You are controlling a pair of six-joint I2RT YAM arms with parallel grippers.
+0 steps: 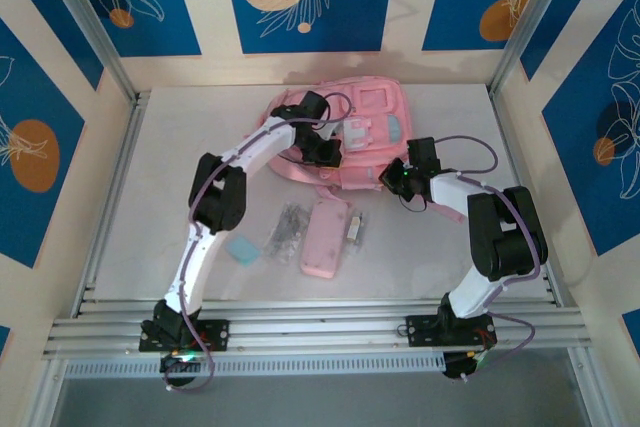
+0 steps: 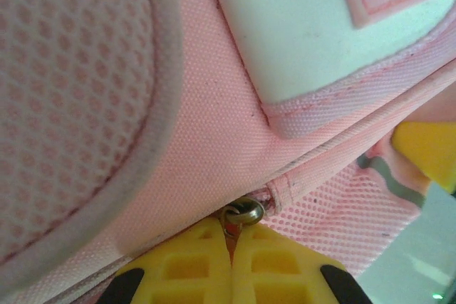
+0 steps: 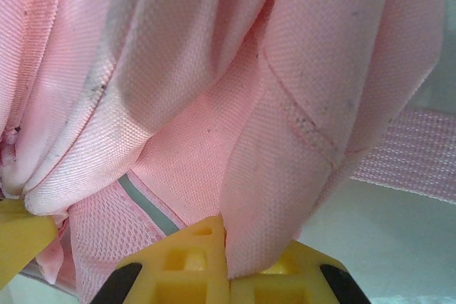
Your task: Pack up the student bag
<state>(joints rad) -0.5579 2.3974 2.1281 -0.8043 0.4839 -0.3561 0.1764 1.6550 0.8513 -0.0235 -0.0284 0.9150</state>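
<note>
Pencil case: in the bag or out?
Out: the pink pencil case lies flat on the table, nearer the arms than the student bag.

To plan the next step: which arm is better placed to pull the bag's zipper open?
Left. The left tool is shut on the zipper pull; the right tool only pinches bag fabric.

My left arm lies across the student bag, hiding part of its left side. Up close, the zipper pull disappears at its lower end inside my left hand. A bag fold covers my right hand at the tips. The grey cluster on the surface is too small to identify.
</note>
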